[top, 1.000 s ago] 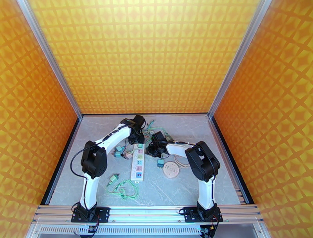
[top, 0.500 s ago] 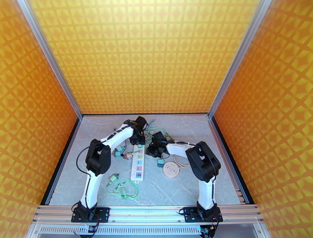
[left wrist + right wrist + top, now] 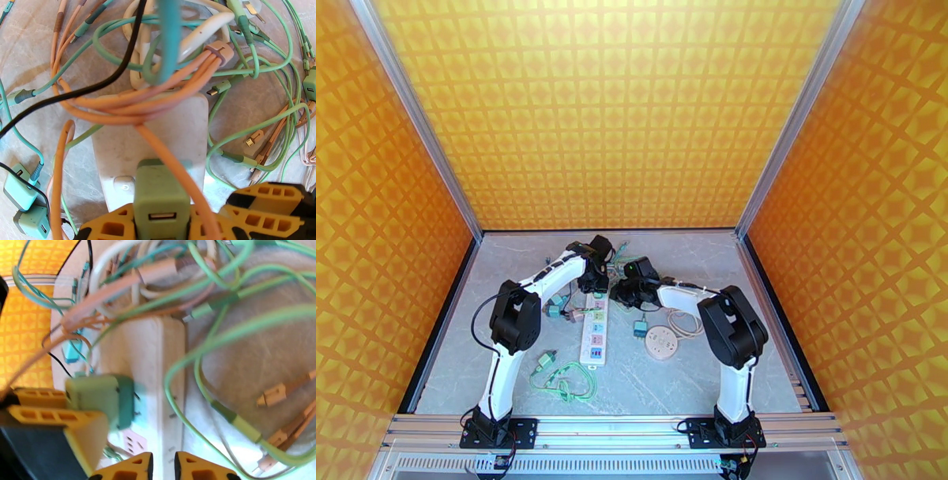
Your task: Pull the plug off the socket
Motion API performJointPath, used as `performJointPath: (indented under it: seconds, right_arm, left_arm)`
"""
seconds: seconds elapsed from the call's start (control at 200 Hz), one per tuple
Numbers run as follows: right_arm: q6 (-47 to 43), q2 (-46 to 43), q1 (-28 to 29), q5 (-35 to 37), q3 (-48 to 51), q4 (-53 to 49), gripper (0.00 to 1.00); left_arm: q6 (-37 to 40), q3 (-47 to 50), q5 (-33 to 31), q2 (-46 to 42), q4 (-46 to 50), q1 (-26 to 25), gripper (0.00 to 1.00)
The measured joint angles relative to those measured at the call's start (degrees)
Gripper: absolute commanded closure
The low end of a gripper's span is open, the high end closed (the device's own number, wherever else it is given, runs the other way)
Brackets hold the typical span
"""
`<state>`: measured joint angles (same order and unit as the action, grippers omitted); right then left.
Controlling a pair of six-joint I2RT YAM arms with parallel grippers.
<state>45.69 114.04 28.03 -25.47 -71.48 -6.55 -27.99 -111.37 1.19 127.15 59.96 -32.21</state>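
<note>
Top view, near edge first. The left arm [image 3: 505, 331] rises from its base at the edge of the tabletop [image 3: 687, 387] with the elbow up. Its forearm stretches forward and inward, and the wrist bends down over the far end of the white power strip [image 3: 592, 339]. The right arm [image 3: 731, 331] mirrors this pose, its forearm running low and leftward to the same end of the strip.

Left claw [image 3: 160, 215]: clamped on the green plug [image 3: 160, 189], one yellow finger against each flank. The plug's USB port faces the wrist camera. The plug stands on the strip's far end, just beside the round switch [image 3: 124, 184]. Whether its pins are fully seated I cannot tell; the right wrist view is blurred there.

Right claw [image 3: 161, 463]: fingers almost together, only a slit between them, nothing in it. It hangs over the strip, just beside the plug on the plug's right.

An orange cable [image 3: 177, 173] crosses the plug's upper right corner. Beyond the plug, a tangle of cables [image 3: 130, 106], green and orange, is heaped over the strip's end and the tabletop behind it.
</note>
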Motion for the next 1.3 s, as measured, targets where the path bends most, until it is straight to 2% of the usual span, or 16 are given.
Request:
performJointPath:
  seconds: [0.18,0.515,0.85,1.13,1.3]
  right_arm:
    - [1.6,4.6,0.0,-2.2,-2.4,1.4,0.76]
    - [0.0,4.9,0.0,-0.2,-4.5,-2.8,0.77]
    - [-0.9,4.9,0.0,0.0,-4.2,-2.6,0.77]
    - [-1.7,4.0,0.1,1.3,-3.3,-2.6,0.77]
    - [-2.7,1.8,0.1,4.0,-1.1,-4.5,0.74]
  left_arm:
    - [0.0,0.1,-0.4,0.0,0.0,-0.3,0.79]
    - [0.0,0.0,-0.4,-0.2,0.2,-0.4,0.79]
    - [-0.7,-0.1,3.2,-2.8,1.3,0.7,0.80]
    - [-0.4,-2.6,0.5,-2.9,5.5,-1.5,0.80]
    - [-0.4,-2.3,-1.3,-4.7,6.7,-0.6,0.79]
